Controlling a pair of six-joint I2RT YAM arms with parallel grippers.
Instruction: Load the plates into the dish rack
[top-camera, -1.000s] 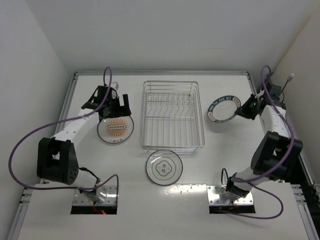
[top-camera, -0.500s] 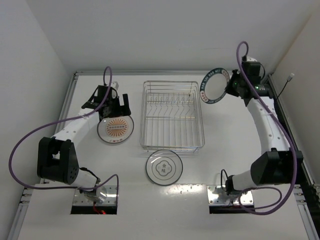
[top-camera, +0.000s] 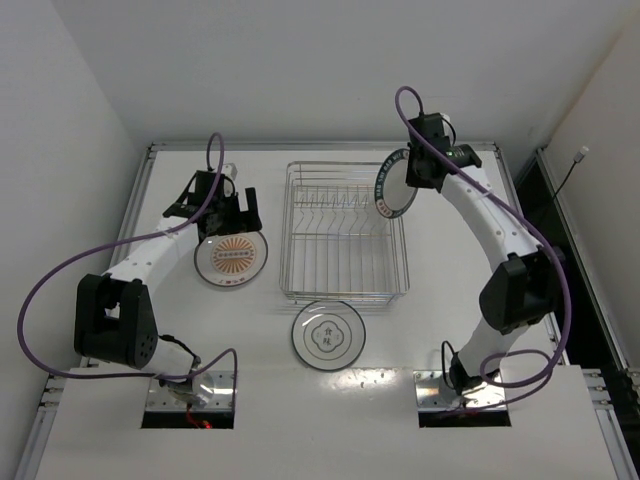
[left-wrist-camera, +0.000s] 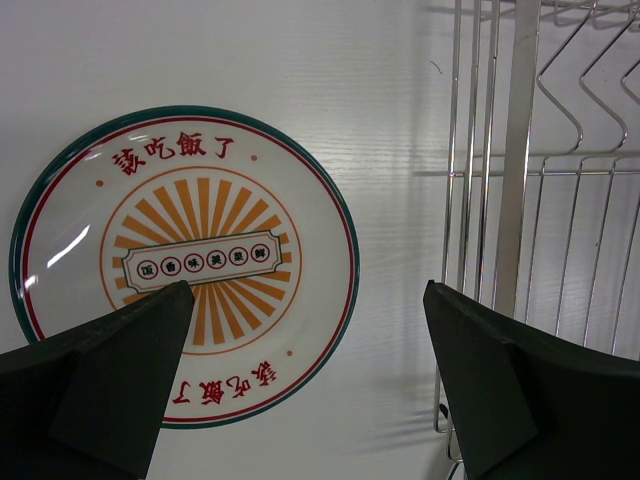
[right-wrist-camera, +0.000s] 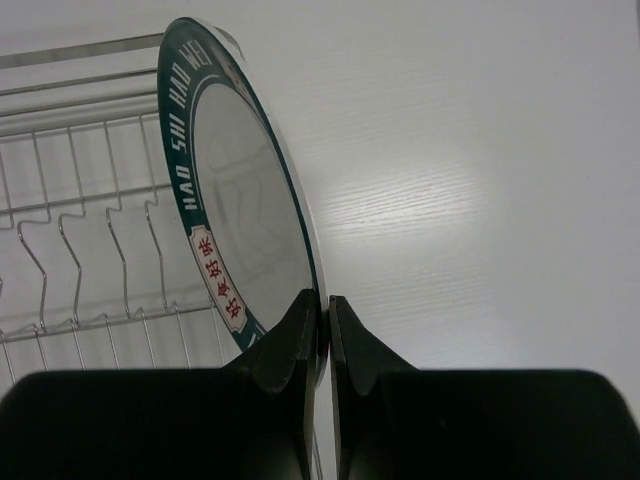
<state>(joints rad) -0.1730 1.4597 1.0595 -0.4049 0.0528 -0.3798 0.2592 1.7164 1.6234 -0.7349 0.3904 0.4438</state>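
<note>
The right gripper (right-wrist-camera: 322, 303) pinches the teal-rimmed plate (right-wrist-camera: 240, 225) by its edge, upright over the dish rack (top-camera: 343, 292) toward the table's far right corner, presumably ready to slot in. The wrist view and the top view show that clamp. The left gripper (left-wrist-camera: 307, 292) hangs wide open and empty over the sunburst plate (left-wrist-camera: 190, 262), which lies flat toward the left edge. The white plate (top-camera: 328, 334) lies by the near edge.

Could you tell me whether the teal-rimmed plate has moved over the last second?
Yes. The teal-rimmed plate, clamped in the right gripper, has travelled left from beside the dish rack on its right side to above its far right corner.
</note>
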